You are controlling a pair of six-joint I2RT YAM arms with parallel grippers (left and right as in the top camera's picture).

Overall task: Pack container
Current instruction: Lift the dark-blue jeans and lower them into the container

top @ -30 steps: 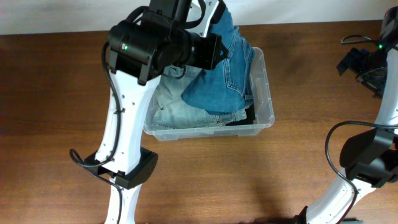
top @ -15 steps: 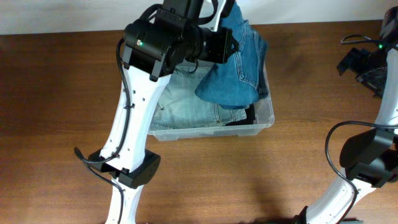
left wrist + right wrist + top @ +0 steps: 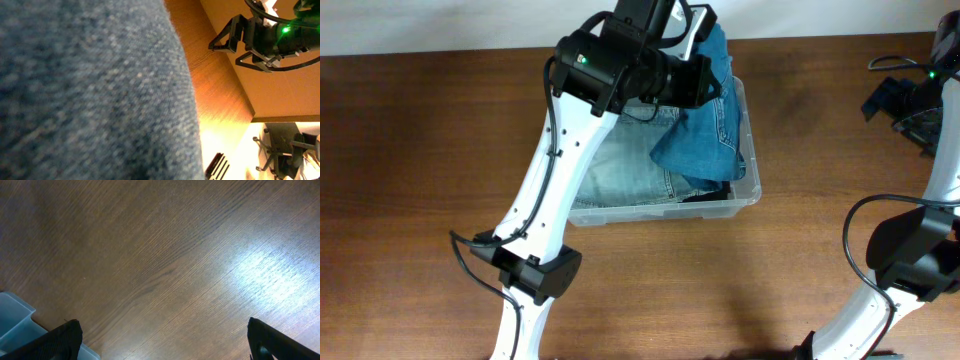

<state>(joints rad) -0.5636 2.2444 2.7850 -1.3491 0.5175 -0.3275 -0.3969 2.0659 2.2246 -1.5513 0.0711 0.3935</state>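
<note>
The clear plastic container [image 3: 665, 213] stands at the middle back of the table, and folded light-blue jeans [image 3: 620, 175] lie in it. A darker blue pair of jeans [image 3: 705, 130] hangs from my left gripper [image 3: 698, 35] over the container's right end and drapes onto its right wall. The gripper's fingers are hidden by the wrist and the cloth. In the left wrist view the blue denim [image 3: 90, 90] fills the left part. My right gripper [image 3: 900, 100] is open and empty at the far right. The right wrist view shows its fingers [image 3: 165, 340] wide apart over bare wood, with a container corner [image 3: 15, 317] at the lower left.
A dark garment [image 3: 705, 192] shows under the jeans at the container's front right. The left arm's base [image 3: 535, 275] stands at the front left and the right arm's base [image 3: 910, 255] at the front right. The wall edge runs along the table's back.
My left arm has swung to the right with the blue jeans, from over the container's middle to its right end. The right arm has not moved.
</note>
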